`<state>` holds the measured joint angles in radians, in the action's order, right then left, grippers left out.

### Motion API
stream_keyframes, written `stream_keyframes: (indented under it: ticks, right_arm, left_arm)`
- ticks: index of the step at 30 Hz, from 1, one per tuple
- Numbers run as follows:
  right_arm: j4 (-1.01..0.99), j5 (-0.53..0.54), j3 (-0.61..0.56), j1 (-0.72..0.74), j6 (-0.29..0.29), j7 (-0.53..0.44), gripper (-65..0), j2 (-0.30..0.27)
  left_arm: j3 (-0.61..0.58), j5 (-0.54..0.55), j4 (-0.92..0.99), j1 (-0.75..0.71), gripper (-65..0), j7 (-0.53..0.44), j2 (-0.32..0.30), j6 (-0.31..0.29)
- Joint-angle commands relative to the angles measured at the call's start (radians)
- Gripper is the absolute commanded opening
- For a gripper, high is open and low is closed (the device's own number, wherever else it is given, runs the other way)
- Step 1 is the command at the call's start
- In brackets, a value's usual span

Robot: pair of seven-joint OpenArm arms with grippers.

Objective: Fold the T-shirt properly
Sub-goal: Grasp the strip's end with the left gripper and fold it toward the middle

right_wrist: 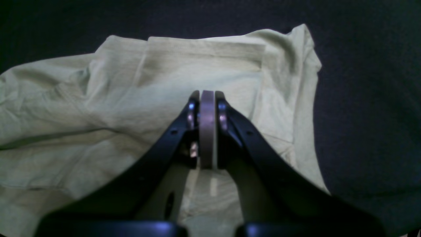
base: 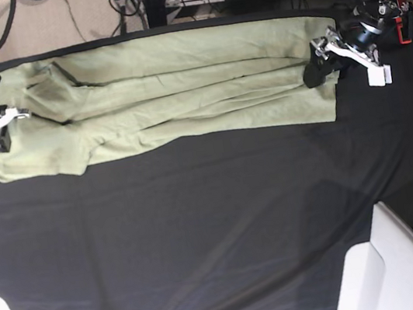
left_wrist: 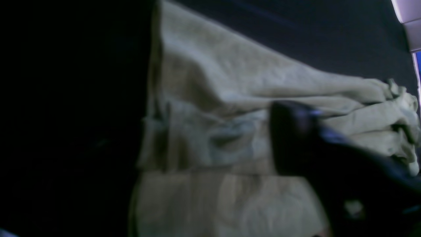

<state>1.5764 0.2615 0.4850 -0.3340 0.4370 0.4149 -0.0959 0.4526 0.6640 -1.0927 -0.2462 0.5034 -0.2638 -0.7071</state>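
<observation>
The T-shirt [base: 180,88] lies stretched in a long folded band along the far edge of the black table cloth [base: 203,234]. My right gripper [right_wrist: 207,98] has its jaws pressed together over the shirt's end near the far corner, pinching no fabric. My left gripper [base: 315,73] sits at the shirt's opposite end; whether it grips there I cannot tell.

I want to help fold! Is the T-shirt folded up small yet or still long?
Still long. The T-shirt lies stretched across the far side of the black table cloth, its long sides folded inward into a strip, not yet folded short.
</observation>
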Motion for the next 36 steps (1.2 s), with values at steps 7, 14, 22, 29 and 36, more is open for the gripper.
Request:
stream_keyframes:
  ticks: [7,14,22,29,36]
  right_arm:
    - [0.02,0.012,0.007,0.0,0.001,-0.024,-64.2,-0.009]
    - [0.02,0.012,0.007,-0.001,0.001,-0.024,-64.2,-0.009]
    - [0.043,0.012,0.008,-0.015,0.001,-0.024,-64.2,-0.008]
    - [0.092,0.012,0.008,-0.027,0.001,-0.024,-64.2,-0.008]
    - [0.115,0.012,0.008,-0.029,0.001,-0.024,-64.2,-0.006]
  left_arm:
    - [0.007,-0.019,0.007,-0.005,-65.0,0.034,-0.015,0.009]
    - [0.035,-0.163,-0.142,0.006,-65.0,0.031,-0.015,0.074]
    - [0.153,-0.497,-0.347,0.005,-65.0,0.031,-0.007,0.085]
    - [0.048,-0.784,-0.603,-0.084,-65.0,0.036,0.148,0.177]
    - [-0.24,-0.916,-0.643,-0.14,-65.0,0.036,0.243,0.287]
